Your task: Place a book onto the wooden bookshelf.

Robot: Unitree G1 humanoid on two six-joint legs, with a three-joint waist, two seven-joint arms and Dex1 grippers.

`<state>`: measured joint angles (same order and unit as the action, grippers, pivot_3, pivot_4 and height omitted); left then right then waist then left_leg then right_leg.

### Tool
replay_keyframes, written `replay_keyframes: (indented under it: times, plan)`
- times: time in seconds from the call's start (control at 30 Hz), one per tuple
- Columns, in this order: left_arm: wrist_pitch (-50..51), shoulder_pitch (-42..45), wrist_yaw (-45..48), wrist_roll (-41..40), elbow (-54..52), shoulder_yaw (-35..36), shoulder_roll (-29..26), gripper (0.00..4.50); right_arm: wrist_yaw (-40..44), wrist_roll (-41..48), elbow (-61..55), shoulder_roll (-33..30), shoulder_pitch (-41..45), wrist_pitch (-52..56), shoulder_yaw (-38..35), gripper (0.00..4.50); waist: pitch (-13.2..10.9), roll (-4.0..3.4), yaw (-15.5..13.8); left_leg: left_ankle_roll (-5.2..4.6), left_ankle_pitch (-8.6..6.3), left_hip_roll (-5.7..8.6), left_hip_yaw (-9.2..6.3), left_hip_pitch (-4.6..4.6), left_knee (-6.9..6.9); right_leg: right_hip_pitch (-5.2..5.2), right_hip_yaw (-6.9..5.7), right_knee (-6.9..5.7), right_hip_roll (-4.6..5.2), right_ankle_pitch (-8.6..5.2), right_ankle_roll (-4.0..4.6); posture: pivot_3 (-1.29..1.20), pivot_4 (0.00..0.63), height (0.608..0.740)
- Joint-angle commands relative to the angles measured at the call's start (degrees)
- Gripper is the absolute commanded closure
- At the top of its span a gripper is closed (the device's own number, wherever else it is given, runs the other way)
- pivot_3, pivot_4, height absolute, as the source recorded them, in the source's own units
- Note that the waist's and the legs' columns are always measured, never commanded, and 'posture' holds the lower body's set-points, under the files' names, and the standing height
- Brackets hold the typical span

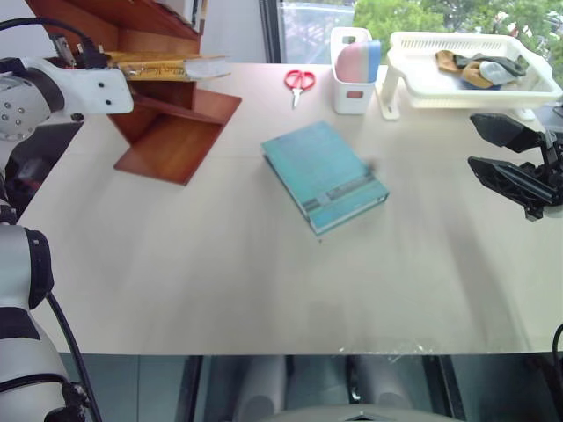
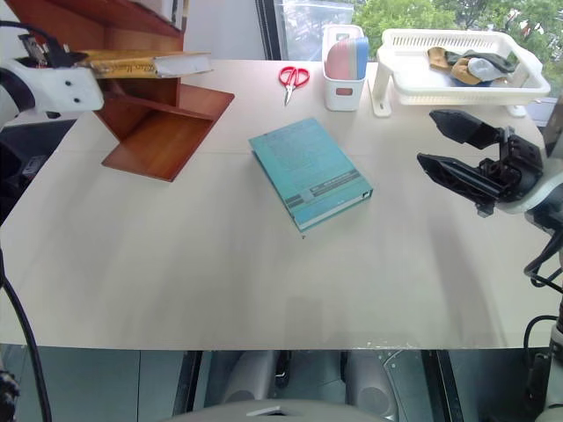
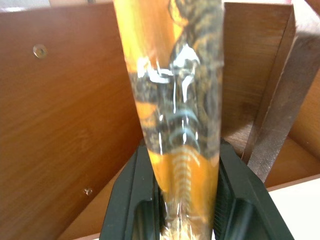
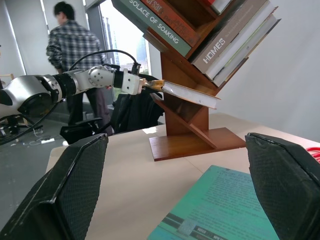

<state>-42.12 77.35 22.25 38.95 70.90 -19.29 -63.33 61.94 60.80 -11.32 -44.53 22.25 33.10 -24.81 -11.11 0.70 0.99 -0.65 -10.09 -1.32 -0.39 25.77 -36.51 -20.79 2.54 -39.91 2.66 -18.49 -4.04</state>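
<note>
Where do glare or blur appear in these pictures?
Left wrist view: white glare streaks and blur on the glossy yellow-orange book, clamped by the left gripper. Right wrist view: the open right gripper and the reddish-brown wooden bookshelf stay sharp.

The book (image 3: 172,115) wears a glossy yellow-orange jacket that throws bright white glare, and its page edges look like cream paper. The wooden bookshelf (image 1: 171,123) is reddish-brown wood with a smooth, slightly satin finish; fine grain and small metal screw heads show on its boards. The left tool (image 3: 187,210) is matt black plastic, and the pads of the right tool (image 4: 177,197) show a fine woven texture. The desk (image 1: 220,264) has a pale, smooth, matt top. The teal book (image 1: 324,176) has a dull, cloth-like cover. The basket (image 1: 471,75) and the small caddy (image 1: 354,88) are smooth white plastic. The scissors (image 1: 298,83) have red plastic handles.
</note>
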Motion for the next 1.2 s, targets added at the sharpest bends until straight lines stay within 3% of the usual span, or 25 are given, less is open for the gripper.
replay_keyframes:
  times: [0.03, 0.3, 0.83, 0.93, 1.13, 1.2]
  plan:
    - [2.67, 1.12, 1.76, -0.98, 1.34, 0.47, -0.66, 3.73, -0.16, 1.01, -1.46, 0.02, 0.52, -0.79, -2.02, 0.0, 0.0, 0.0, -0.01, 0.0, 0.0, 0.0, 0.0, 0.0, 0.0, 0.0, 0.0, -0.01, 0.0, 0.0, 0.0, 0.0, 0.15, 0.74]
    - [5.41, 1.1, 2.49, -0.97, 1.2, -0.24, -0.72, 0.15, 0.05, 0.53, -1.37, 0.08, -0.26, -1.18, -2.23, 0.0, 0.03, -0.05, -0.03, 0.0, 0.0, 0.01, 0.01, 0.0, 0.0, 0.0, 0.01, 0.01, 0.0, 0.0, 0.0, 0.0, 0.15, 0.74]
    - [5.72, -4.01, 5.06, -3.81, 0.3, 1.22, -4.22, 0.01, 1.2, -0.5, 0.79, 0.03, 1.39, -1.99, -0.96, 0.0, 0.08, -0.14, 1.39, 0.0, 0.0, -0.01, 0.12, -0.08, 0.0, 0.0, 0.12, -0.05, 0.0, 0.0, 0.0, 0.0, 0.15, 0.74]
    - [6.19, -4.5, 5.56, -4.42, 0.11, 1.59, -4.4, 0.91, 1.42, -0.85, 1.09, 0.13, 1.75, -1.99, -0.72, 0.0, 0.12, -0.21, 1.39, -0.01, 0.0, -0.01, 0.14, -0.08, 0.01, 0.0, 0.14, -0.04, 0.0, 0.0, 0.0, 0.0, 0.15, 0.74]
    - [6.47, -5.02, 6.27, -4.56, -0.26, 1.82, -4.66, 3.77, 1.51, -1.3, 0.98, 0.41, 1.92, -1.92, -0.7, 0.0, 0.12, -0.2, 1.29, 0.0, 0.0, -0.01, 0.11, -0.06, 0.0, -0.01, 0.11, -0.05, -0.01, 0.0, 0.0, 0.0, 0.15, 0.74]
    - [7.04, -5.13, 6.57, -4.65, -0.13, 1.91, -4.7, 4.04, 1.52, -1.47, 0.74, 0.49, 1.58, -1.94, -0.79, 0.0, 0.12, -0.2, 1.29, -0.01, -0.01, 0.01, 0.13, -0.06, 0.0, 0.0, 0.13, -0.04, 0.01, 0.0, 0.0, 0.0, 0.15, 0.74]
